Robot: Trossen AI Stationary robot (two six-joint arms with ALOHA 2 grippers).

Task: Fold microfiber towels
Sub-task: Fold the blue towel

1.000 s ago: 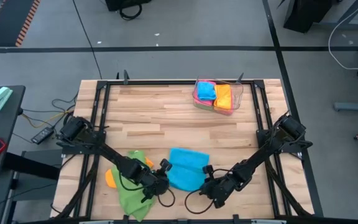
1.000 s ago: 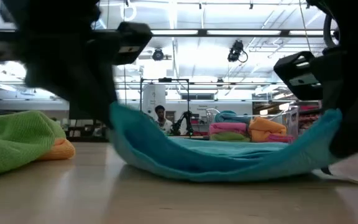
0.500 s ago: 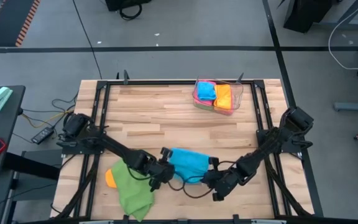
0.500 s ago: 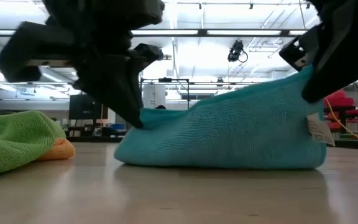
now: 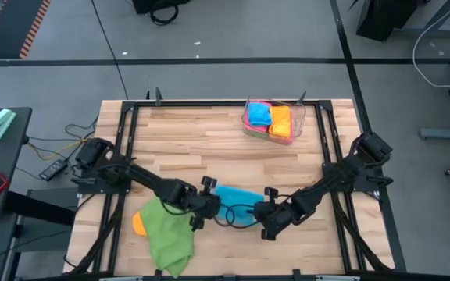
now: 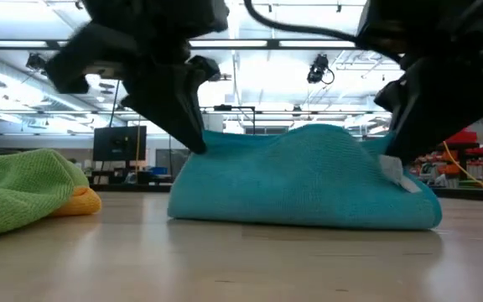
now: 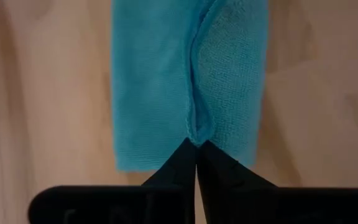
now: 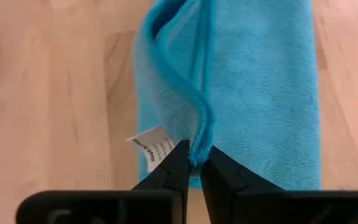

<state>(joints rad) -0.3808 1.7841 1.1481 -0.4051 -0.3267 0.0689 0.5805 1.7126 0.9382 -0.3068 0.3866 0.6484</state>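
Folded over since a second ago, the sky blue towel (image 5: 237,204) now lies as a narrow band at the table's (image 5: 209,144) 6 o'clock edge, its lifted edge carried across. Left gripper (image 5: 207,204) pinches its 9 o'clock end, fingers closed on the fabric; right gripper (image 5: 266,217) pinches the 3 o'clock end likewise. Both arms reach low and inward from the table's sides. The right wrist view and the low view show a white label (image 8: 152,148) beside the pinch. At 8 o'clock lie a green towel (image 5: 165,232) and an orange towel (image 5: 137,222); at 1 o'clock, a clear tray (image 5: 273,120).
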